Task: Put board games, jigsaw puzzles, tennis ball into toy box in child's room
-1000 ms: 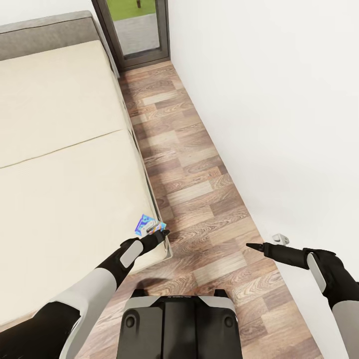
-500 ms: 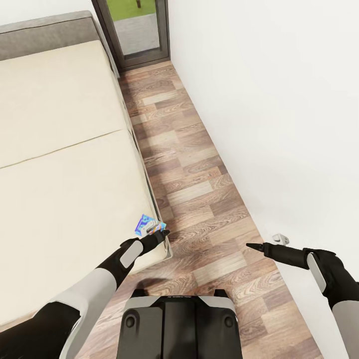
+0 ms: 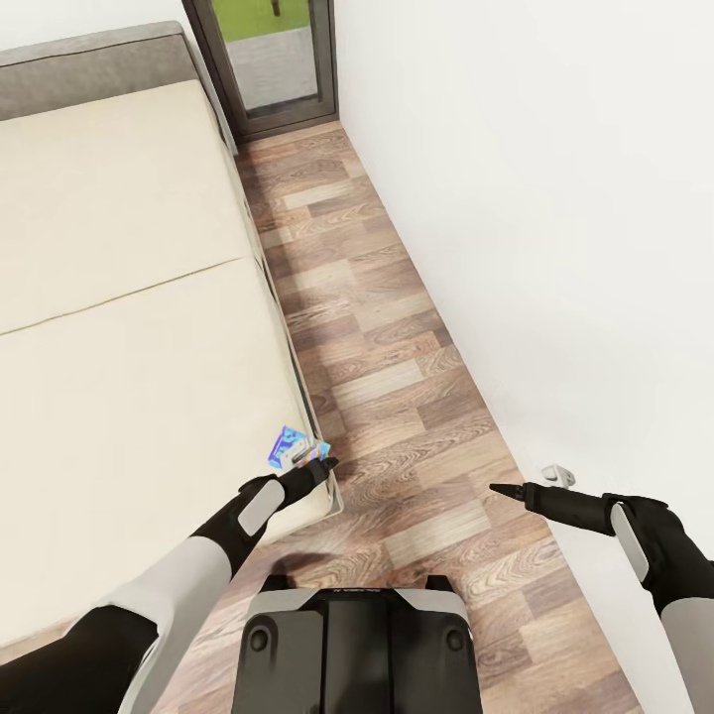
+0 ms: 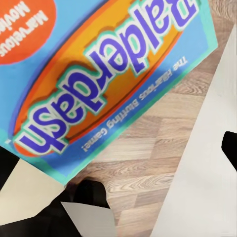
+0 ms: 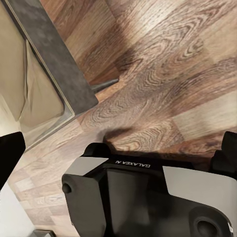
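Blue board game (image 3: 296,447): small and flat, blue with orange and teal, lettered "Balderdash" in purple in the left wrist view (image 4: 106,74). Tilted up at the bed's near corner, at about 7 o'clock from the middle of the head view.

Why tilted: looks lifted off the mattress, one edge raised, likely so it can be carried away to the toy box.

Left gripper (image 3: 319,464): right at the box's lower edge, touching it. Fingers wide apart, not pinching the box.

Bed (image 3: 119,327): beige mattress, grey frame, grey headboard up at 11 o'clock. Box sits at its edge, close to the floor side, easy to reach from the aisle.

Floor (image 3: 397,397): brown wood planks, running from 6 o'clock up to 12 o'clock between bed and white wall (image 3: 555,218).

Right gripper (image 3: 501,489): at 5 o'clock, well apart from the box, over the floor, holding nothing. Tips look wide apart. Likely kept out of the way.

Robot base (image 3: 352,645): dark, at 6 o'clock.

Task so far: judged early; toy box and table not here.
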